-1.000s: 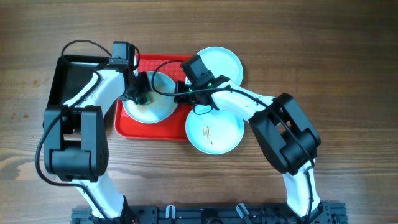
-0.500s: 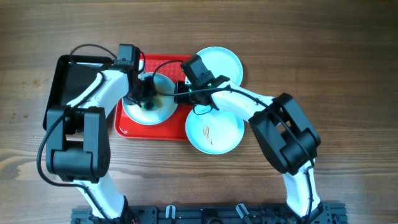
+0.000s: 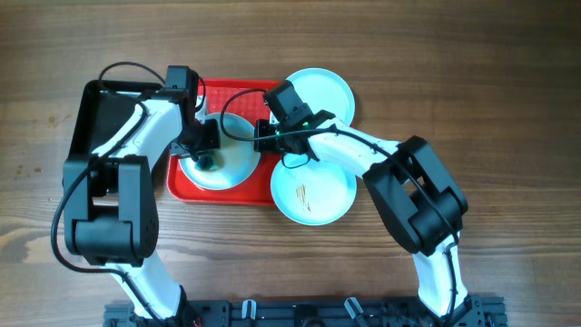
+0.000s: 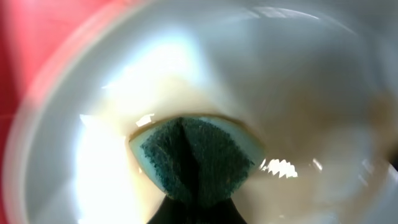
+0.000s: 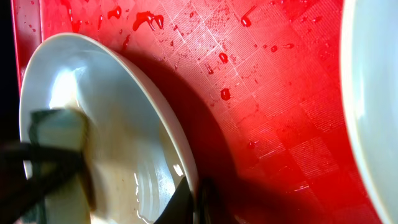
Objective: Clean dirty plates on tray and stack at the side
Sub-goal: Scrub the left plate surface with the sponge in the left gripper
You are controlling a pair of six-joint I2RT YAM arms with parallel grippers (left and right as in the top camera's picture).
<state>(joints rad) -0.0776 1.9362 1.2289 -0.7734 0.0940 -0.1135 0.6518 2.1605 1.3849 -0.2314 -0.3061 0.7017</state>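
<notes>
While both arms fold inward over the red tray (image 3: 186, 193), the left fingers (image 4: 186, 214) pinch a green sponge (image 4: 196, 158) against the plate (image 3: 238, 165), whose rim the right fingers (image 5: 177, 202) clamp.

- Large tray (image 3: 184, 186) on tabletop (image 3: 472, 54), centre-L; small tray (image 3: 102, 109) just beside its L edge.
- Plate 1 (image 3: 234, 168) in large tray, toward front.
- Sponge (image 4: 196, 158) on plate 1's inside, pinched by L end effector (image 3: 207, 150) above it.
- R end effector (image 3: 265, 136) at plate 1's R rim, clamped on it.
- Plate 2 (image 3: 322, 91) behind-R of plate 1, overlapping large tray's far R corner.
- Plate 3 (image 3: 327, 200) front-R, at tray's near R corner; nearer robot than plate 2.
</notes>
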